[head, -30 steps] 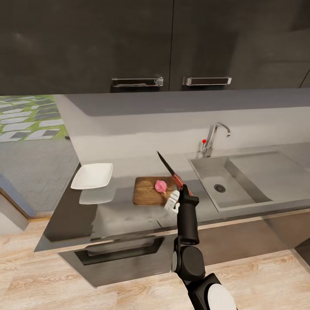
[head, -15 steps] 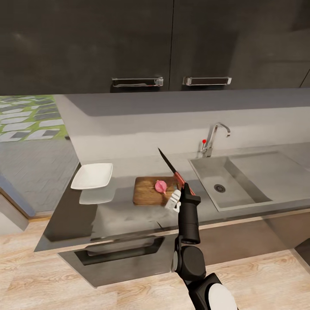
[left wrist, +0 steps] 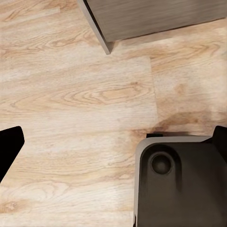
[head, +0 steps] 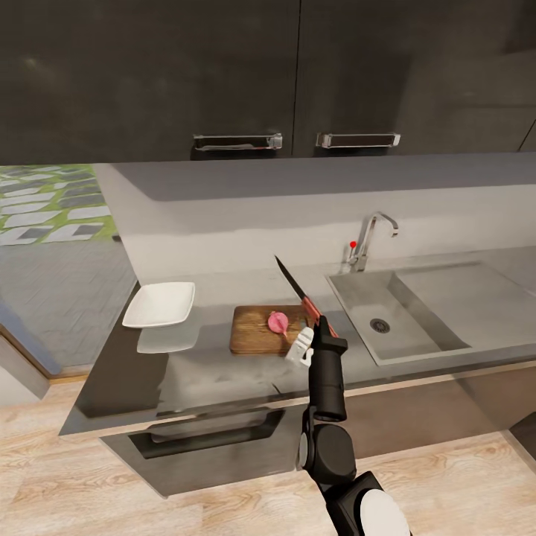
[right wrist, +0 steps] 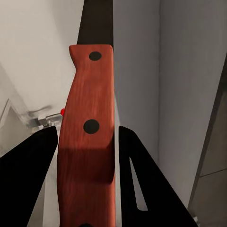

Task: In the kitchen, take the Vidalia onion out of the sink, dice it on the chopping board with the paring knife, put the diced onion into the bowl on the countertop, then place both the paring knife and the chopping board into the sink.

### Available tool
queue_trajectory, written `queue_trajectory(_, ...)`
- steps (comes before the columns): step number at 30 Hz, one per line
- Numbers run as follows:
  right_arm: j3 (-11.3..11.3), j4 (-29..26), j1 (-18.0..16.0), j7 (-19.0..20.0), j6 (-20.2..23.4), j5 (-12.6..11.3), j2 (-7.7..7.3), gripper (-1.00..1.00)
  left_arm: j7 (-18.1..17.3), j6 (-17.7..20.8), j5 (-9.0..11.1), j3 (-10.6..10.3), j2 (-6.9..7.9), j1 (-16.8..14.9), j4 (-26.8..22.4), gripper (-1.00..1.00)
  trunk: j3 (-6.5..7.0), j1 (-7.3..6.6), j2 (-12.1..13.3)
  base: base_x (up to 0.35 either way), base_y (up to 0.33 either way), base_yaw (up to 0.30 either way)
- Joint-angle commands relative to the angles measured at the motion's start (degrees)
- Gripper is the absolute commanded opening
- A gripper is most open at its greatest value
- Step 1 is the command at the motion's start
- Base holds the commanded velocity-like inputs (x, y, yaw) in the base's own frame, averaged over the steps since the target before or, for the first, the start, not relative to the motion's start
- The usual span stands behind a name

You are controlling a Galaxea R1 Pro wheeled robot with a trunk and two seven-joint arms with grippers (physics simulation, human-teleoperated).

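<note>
A: Where does the robot have the paring knife (head: 296, 288)?

B: The right gripper (head: 316, 327) is pinching it by the reddish wooden handle (right wrist: 88, 142). The wrist view shows a dark finger pressed to each side of that handle. In the head view the blade rises from the gripper, slanting up, leftward and away toward the back wall.

A: And the Vidalia onion (head: 278, 321)?

B: It sits whole on the chopping board (head: 260, 329), toward the board's right end. The board lies on the counter (head: 216, 372) between the bowl (head: 160, 304) and the sink (head: 394, 316), its long side running along the counter's front edge.

A: So which way must the knife go?

B: The onion lies just to the left of the gripper and below the raised blade. Judging from that, the blade would have to tip forward and down, with a small shift left, to land across the onion. The right arm is plainly the nearer one.

A: What of the left gripper (left wrist: 113, 156)?

B: Its wrist camera looks down at the wooden floor (left wrist: 80, 94) and part of the robot's dark base (left wrist: 179, 184). Dark fingertips show at opposite edges of that picture, so it looks spread and holds nothing.
</note>
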Motion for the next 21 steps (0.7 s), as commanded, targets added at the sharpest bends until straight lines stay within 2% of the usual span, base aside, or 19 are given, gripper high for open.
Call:
queue_trajectory(1, 0.1, 0.0, -0.1, 0.0, 0.4, 0.3, 0.01, -1.00, 0.3, -0.1, 0.5, -0.5, 0.08, 0.0, -0.1, 1.00, -0.10, 0.03, -0.1, 0.000, 0.000, 0.000)
queue_trajectory(6, 0.0, 0.0, -0.3, 0.0, 0.4, 0.3, 0.02, -1.00, 0.3, -0.1, 0.5, -0.5, 0.05, 0.0, -0.1, 1.00, -0.10, 0.03, -0.1, 0.000, 0.000, 0.000)
queue_trajectory(11, 0.0, 0.0, -2.7, 0.5, 0.4, 0.3, 0.02, -1.00, 0.3, -0.1, 0.5, -0.5, 0.00, 0.0, 0.1, 1.00, -0.10, 0.03, -0.1, 0.000, 0.000, 0.000)
queue_trajectory(17, 0.0, 0.1, -6.6, 5.4, 0.4, 0.3, 0.02, -1.00, 0.3, 0.0, 0.5, -0.5, -0.09, 0.0, 0.5, 1.00, -0.10, 0.03, -0.1, 0.000, 0.000, 0.000)
queue_trajectory(21, 0.0, 0.2, -7.9, 6.4, 0.5, 0.3, 0.02, -1.00, 0.3, -0.1, 0.5, -0.5, -0.16, 0.0, 0.6, 1.00, -0.10, 0.03, -0.1, 0.000, 0.000, 0.000)
